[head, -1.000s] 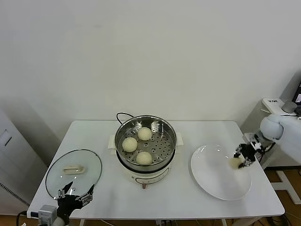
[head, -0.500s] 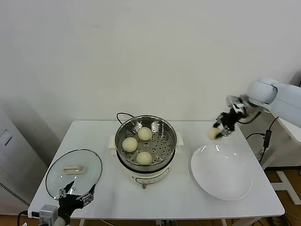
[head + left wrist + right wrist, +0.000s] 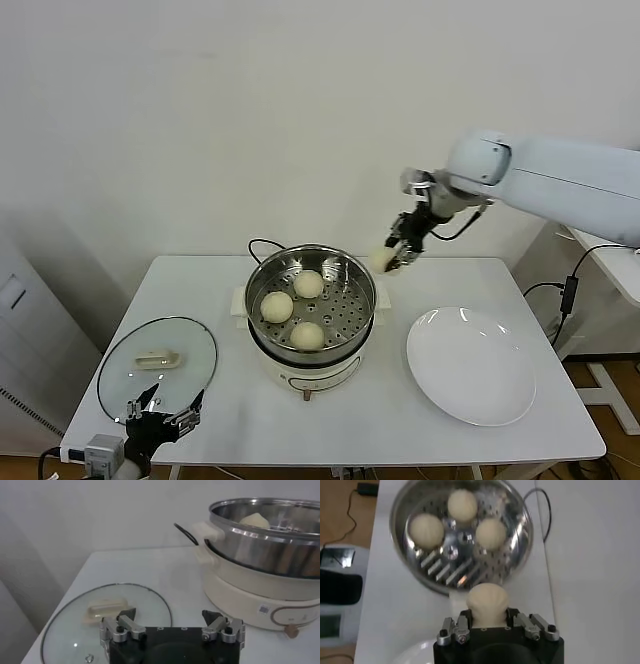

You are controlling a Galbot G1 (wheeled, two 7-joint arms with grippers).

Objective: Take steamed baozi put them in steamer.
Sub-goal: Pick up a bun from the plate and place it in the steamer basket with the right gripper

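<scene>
1. The left gripper [image 3: 160, 417], jaws spread apart, sits low by the round glass lid [image 3: 157, 366].
2. The shiny stainless-steel steamer [image 3: 310, 300] holds three cream-white baozi [image 3: 307, 284].
3. The right gripper [image 3: 398, 252], clamped on a fourth bun [image 3: 487, 600], hangs above the steamer's right rim.
4. A flat white plate [image 3: 470, 366] lies rightmost.

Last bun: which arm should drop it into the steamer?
Right. The right gripper holds the bun just beside the steamer rim. The left gripper sits open by the glass lid.

head: high, frontal | wrists: close, low/overhead | shared: steamer [image 3: 310, 300]
</scene>
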